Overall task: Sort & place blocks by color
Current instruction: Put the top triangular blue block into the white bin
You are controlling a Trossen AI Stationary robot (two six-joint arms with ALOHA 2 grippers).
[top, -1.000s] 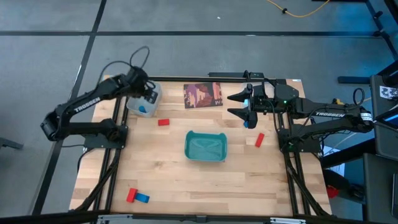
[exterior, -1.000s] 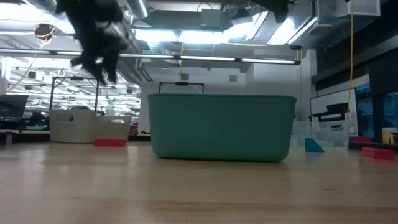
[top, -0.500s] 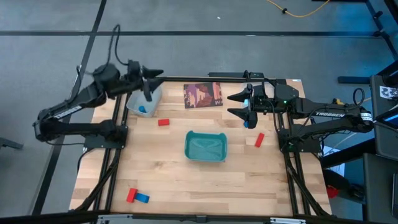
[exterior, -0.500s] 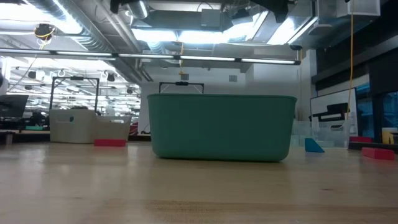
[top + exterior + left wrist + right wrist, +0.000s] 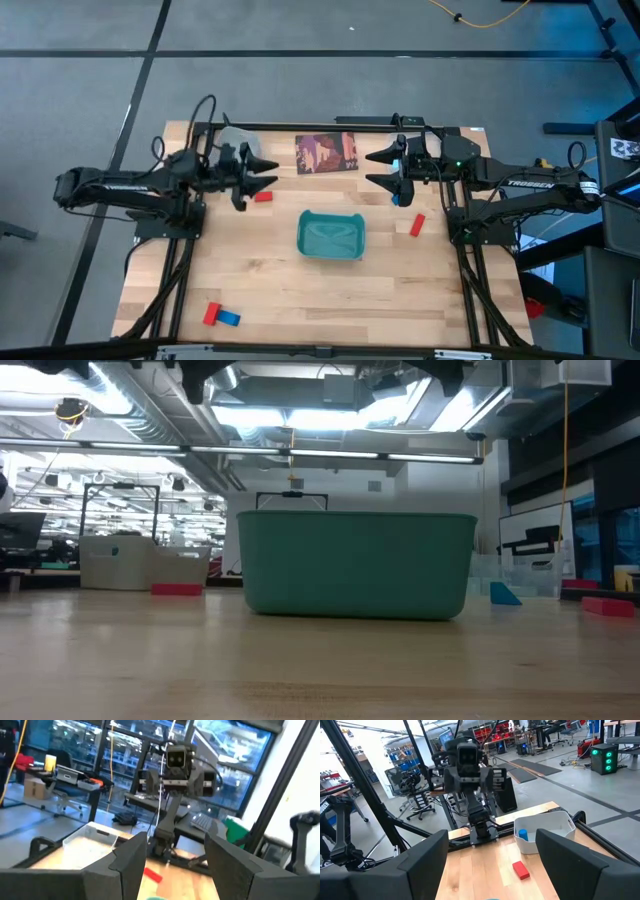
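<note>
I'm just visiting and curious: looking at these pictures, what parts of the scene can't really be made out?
- Inside of the teal tray: the low view shows only its outer wall; from above its contents are too small to tell.
- White bin: the right wrist view shows one blue block; its wall hides anything deeper.
- Left pincer: absent from the low view, cut off by the top edge.
- Printed card: its picture is too small to read.
</note>
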